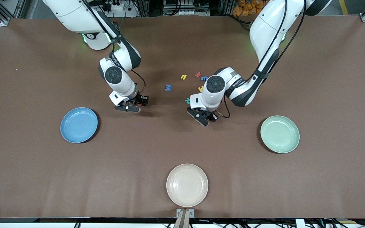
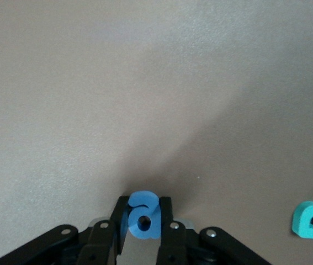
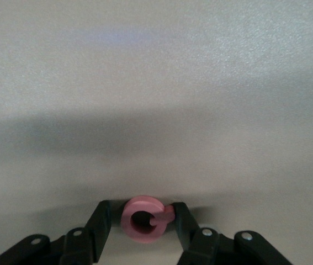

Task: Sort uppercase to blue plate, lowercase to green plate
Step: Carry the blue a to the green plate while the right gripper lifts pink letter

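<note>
We see the blue a point(image 2: 143, 216) pinched in our left hand point(image 2: 144, 223), our right hand closing on the red Q point(image 3: 143, 219), both low over the tabletop point(image 1: 182, 142).

Bare table between grippers and plates, loose letters point(image 1: 197, 75) clustered mid-table

Even overhead light left soft shadows under both arms on the table point(image 1: 182, 148), while the wrist views looked paler and washed-out.
</note>
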You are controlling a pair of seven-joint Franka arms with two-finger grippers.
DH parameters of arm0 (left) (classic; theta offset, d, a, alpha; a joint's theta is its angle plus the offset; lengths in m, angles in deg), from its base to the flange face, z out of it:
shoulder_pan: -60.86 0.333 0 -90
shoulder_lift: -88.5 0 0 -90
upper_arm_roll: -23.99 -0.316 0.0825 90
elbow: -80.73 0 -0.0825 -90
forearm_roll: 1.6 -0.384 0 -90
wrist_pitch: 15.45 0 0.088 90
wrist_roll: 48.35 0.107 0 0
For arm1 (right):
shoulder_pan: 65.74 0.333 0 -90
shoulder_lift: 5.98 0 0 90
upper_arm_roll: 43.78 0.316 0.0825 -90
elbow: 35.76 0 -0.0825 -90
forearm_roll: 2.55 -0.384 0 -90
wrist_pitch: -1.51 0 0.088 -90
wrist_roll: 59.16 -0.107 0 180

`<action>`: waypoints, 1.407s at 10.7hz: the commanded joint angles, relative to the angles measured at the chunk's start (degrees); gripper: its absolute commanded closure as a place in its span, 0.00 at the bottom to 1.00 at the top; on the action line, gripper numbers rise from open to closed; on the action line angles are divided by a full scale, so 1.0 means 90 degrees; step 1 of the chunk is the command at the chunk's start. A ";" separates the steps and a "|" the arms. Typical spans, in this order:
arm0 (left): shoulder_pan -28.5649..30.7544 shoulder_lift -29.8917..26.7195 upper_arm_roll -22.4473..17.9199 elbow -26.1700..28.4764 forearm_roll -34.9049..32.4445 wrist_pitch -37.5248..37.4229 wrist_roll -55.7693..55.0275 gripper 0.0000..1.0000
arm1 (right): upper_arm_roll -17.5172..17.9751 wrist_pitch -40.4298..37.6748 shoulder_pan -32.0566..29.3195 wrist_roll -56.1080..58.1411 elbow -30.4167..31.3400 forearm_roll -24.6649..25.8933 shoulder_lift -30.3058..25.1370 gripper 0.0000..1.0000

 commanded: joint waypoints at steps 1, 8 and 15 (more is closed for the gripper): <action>0.0545 -0.0468 0.0031 -0.0003 -0.0122 -0.0902 0.0031 1.00 | 0.0001 0.0102 0.0087 -0.0154 0.0018 0.0111 0.0054 0.48; 0.3161 -0.0795 0.0011 -0.0618 -0.0074 -0.2294 0.0138 1.00 | 0.0001 0.0082 0.0087 -0.0145 -0.0002 0.0111 0.0045 0.60; 0.3839 -0.0362 0.0011 -0.1293 -0.0103 -0.2255 0.0752 0.00 | -0.0038 -0.0892 0.0038 -0.0057 -0.0547 0.0160 -0.0014 0.61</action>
